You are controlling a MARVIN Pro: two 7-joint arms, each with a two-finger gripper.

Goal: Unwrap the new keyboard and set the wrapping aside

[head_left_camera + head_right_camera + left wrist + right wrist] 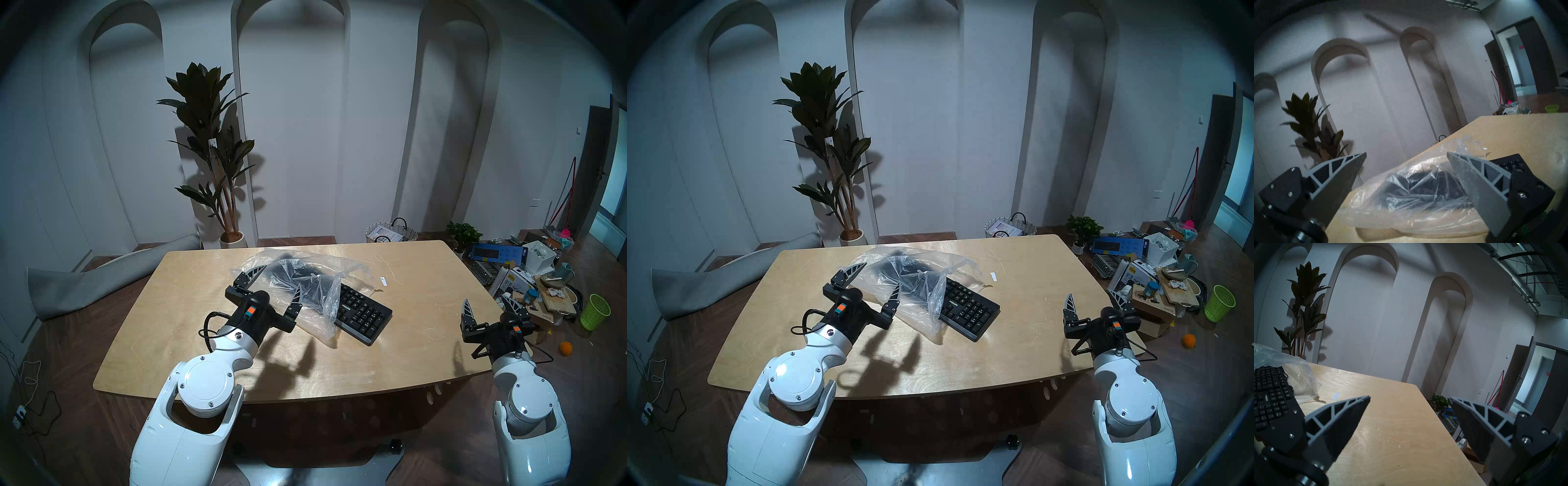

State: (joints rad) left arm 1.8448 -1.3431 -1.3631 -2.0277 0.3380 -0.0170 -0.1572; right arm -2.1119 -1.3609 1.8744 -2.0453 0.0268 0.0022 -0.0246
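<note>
The near half of the table (pixel 237 366) lay bare — open room for either arm to sweep across. At mid-table the keyboard (pixel 364 314) ran slantwise, its far part under the crinkled wrapping (pixel 305 271), which puffed up just ahead of the left gripper (pixel 276 281). The right gripper (pixel 488 303) hung spread above the table's right edge, with bare wood between it and the keyboard — only a small white strip (pixel 384 281) lay farther back.

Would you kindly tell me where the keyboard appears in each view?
Head left: keyboard, centre, half bagged.
Head right: centre.
Left wrist: right of middle.
Right wrist: left edge.
Shared landmark: tall plant.
</note>
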